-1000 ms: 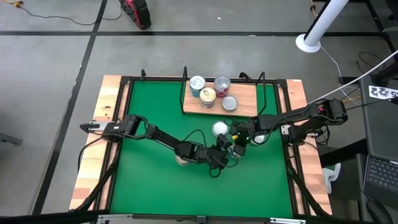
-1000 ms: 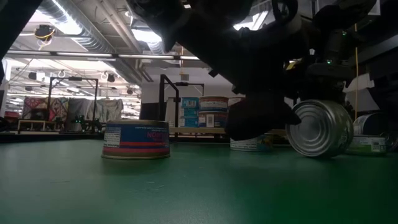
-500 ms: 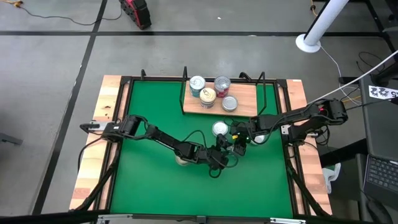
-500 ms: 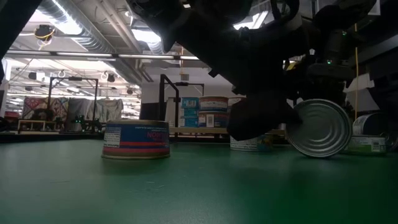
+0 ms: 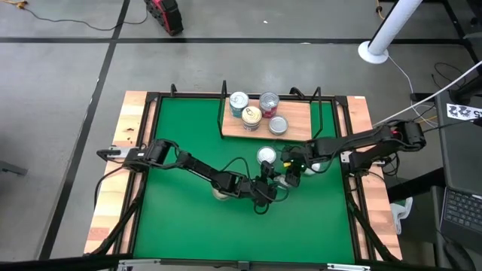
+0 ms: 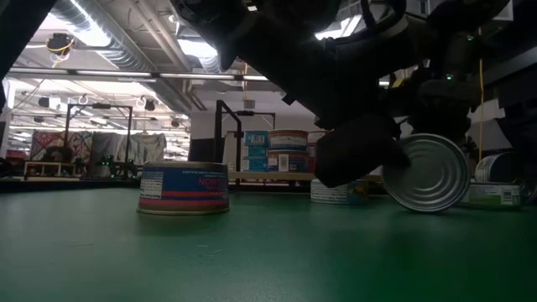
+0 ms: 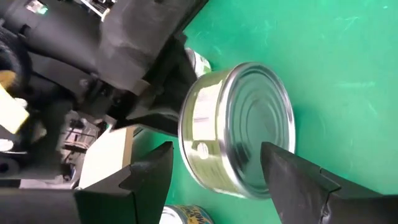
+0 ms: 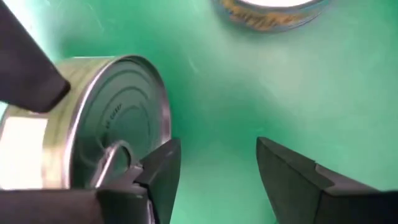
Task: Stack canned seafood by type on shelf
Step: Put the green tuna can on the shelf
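Observation:
A silver can (image 7: 239,127) stands on its rim on the green mat, near the middle of the table (image 5: 282,178). My left gripper (image 7: 217,158) reaches in from the left and is shut on it. My right gripper (image 8: 217,155) hangs just beside the can's lid (image 8: 118,124), open, with only bare mat between its fingers. The shelf (image 5: 290,113) sits at the far edge with several cans on it, some stacked on others. My left gripper pinches the can across its two flat faces. One fingertip (image 7: 273,155) lies on the lid near its rim (image 7: 264,134), and the other (image 7: 165,158) lies at the opposite face. The fingers come slanting down from the table's left. The can stands on edge, its lid (image 6: 432,172) facing the near side.
Loose cans lie flat on the mat: a blue-and-red one (image 6: 183,189), a yellow-labelled one (image 8: 273,9) beyond the grippers and one at the right (image 6: 495,195). Black wire rails and wooden planks edge the mat (image 5: 181,226), which has free room at the near side.
My left gripper has rolled about its own line without shifting place. The can between its fingers has turned with it, and its lid now faces the near edge more squarely.

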Robot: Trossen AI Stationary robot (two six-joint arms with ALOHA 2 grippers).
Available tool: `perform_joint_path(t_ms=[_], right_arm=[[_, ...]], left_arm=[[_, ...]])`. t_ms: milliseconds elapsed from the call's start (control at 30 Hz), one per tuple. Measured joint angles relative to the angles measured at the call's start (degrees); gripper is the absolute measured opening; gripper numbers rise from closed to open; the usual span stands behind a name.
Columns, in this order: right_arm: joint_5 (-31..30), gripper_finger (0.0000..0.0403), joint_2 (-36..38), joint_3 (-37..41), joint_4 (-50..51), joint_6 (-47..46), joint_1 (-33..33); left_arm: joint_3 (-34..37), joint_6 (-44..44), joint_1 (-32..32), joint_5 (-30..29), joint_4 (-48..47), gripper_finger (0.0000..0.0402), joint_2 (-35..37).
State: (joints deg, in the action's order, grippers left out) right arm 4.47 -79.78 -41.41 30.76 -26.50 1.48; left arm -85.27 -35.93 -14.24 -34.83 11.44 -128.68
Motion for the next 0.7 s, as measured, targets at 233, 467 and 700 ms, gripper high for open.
perform_joint_path(t_ms=[233,467,700], right_arm=[[-2.5,0.0207,6.1,0.0,3.1,-0.2,0.0],[-2.4,0.0207,14.1,0.0,3.3,-0.2,0.0],[-0.2,0.0207,19.1,0.0,1.6,-2.4,0.0]], left_arm=[[0.0,0.0,0.0,0.1,0.0,0.0239,0.0],[0.0,0.0,0.0,0.1,0.0,0.0239,0.0],[0.0,0.1,0.1,0.1,-0.1,0.0239,0.0]])
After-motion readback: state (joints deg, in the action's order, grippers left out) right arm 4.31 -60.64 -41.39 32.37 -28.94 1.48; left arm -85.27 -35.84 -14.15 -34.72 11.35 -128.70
